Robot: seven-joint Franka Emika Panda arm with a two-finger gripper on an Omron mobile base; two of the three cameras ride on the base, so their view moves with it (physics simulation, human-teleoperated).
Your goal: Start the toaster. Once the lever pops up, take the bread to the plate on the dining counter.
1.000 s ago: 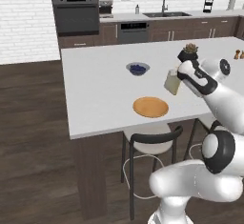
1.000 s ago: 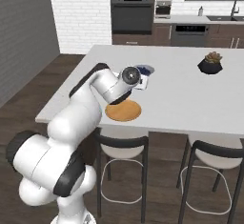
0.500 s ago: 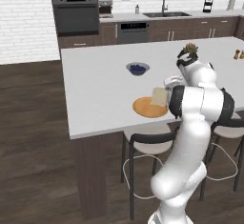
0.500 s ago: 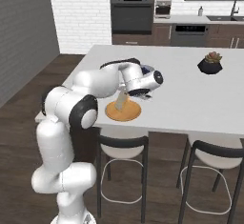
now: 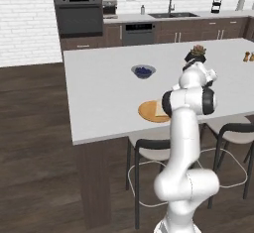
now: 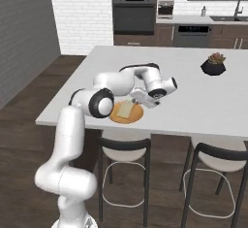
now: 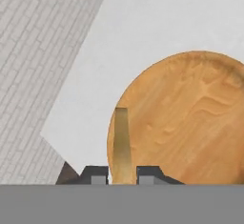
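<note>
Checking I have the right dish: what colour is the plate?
Orange-tan with a wood grain, the plate shows best in the hand view.

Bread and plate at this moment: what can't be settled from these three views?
- Whether the bread rests on the plate or hangs just above it: left base view, the arm covers most of the slice; hand view, it is edge-on.
- The pincer fingers' contact with the slice: hand view, cut off at the bottom edge.
- The contents of the blue bowl: left base view, too small.
</note>
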